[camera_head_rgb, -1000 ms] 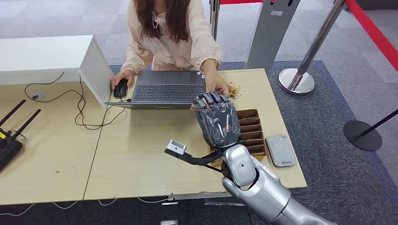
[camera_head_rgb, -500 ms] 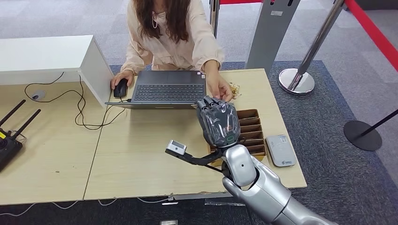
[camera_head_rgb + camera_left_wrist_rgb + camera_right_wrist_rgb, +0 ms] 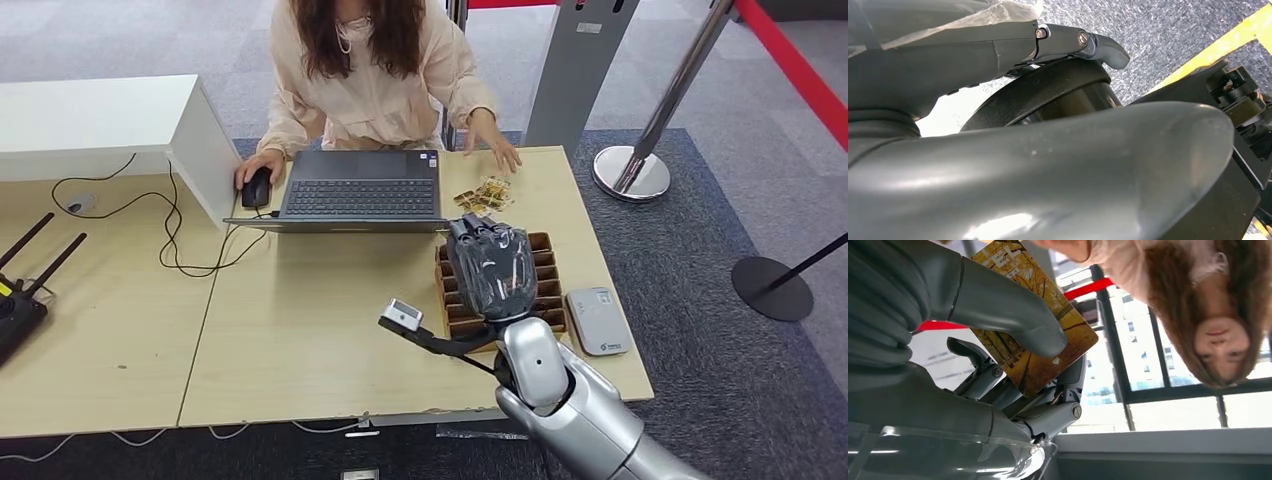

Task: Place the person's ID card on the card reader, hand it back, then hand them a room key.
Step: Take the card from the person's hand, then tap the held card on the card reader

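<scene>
Across the desk (image 3: 300, 330): a person (image 3: 375, 75) is sitting, one hand on the mouse (image 3: 257, 187), the other resting flat near the far edge.
Laptop (image 3: 355, 190): lying open in front of the person.
Right hand (image 3: 490, 268): hovering over the brown slotted tray (image 3: 545, 290), pinching a golden card (image 3: 1048, 347) between thumb and fingers (print partly hidden).
Card reader (image 3: 597, 320): sitting just beside the tray.
Left hand (image 3: 998, 140): state cannot be told.

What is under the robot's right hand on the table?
Under the right hand sits the brown slotted card box. The hand covers its middle slots, so their contents cannot be seen.
</scene>
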### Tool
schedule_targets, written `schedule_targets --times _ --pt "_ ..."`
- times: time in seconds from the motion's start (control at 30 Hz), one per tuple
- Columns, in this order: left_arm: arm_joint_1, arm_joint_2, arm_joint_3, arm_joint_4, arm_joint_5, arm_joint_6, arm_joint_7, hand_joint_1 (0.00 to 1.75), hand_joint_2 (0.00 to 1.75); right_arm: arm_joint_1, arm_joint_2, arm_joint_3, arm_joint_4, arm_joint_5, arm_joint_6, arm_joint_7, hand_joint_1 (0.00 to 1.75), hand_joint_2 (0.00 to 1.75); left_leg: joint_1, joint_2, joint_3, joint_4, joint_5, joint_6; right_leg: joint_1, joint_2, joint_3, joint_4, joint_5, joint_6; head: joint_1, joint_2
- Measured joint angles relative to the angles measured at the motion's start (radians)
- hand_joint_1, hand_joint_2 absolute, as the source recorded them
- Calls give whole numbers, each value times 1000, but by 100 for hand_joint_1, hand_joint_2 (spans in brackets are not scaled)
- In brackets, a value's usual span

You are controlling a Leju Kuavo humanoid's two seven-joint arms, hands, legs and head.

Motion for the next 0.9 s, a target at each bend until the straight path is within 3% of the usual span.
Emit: schedule_targets --times 0.47,0.67,0.9 --pt "5 4 4 0 22 16 -9 0 0 202 -197 -234 -15 -20 -75 97 175 175 0 -1 -1 0 -1 1 0 0 0 -1 0 0 0 0" --pt "5 5 8 0 25 22 -8 0 0 255 -216 -295 -10 -16 -102 78 175 175 0 0 -1 0 -1 1 0 0 0 -1 0 0 0 0" --pt "5 5 8 0 25 30 -11 0 0 274 -201 -309 22 -46 -139 33 175 175 0 -1 -1 0 -1 1 0 0 0 -1 0 0 0 0"
